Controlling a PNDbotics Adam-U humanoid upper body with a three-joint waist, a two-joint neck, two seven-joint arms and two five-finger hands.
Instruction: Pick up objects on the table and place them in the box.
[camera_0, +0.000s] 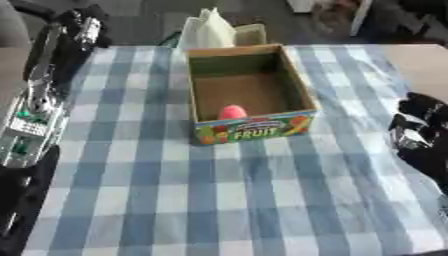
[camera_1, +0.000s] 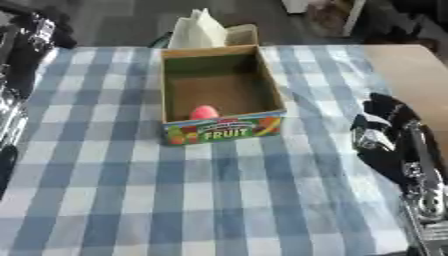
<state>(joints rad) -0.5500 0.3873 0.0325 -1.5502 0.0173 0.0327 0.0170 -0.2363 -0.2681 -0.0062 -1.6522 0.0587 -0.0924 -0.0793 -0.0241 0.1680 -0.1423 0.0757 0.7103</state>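
Note:
An open cardboard box (camera_0: 297, 85) with a colourful "FRUIT" front stands in the far middle of the checked tablecloth. Inside it a small pink-red rounded object (camera_0: 231, 112) lies against the front wall. My left arm rises along the left edge, and its hand (camera_0: 80, 27) is up at the table's far left corner, away from the box. My right hand (camera_1: 381, 126) rests at the right edge, level with the box front and well apart from it, fingers relaxed and empty.
A white folded paper-like thing (camera_0: 208, 30) and a small beige container (camera_0: 251, 34) stand just behind the box. The blue-and-white checked cloth (camera_0: 219, 200) covers the table; bare wood (camera_0: 424, 65) shows at the far right.

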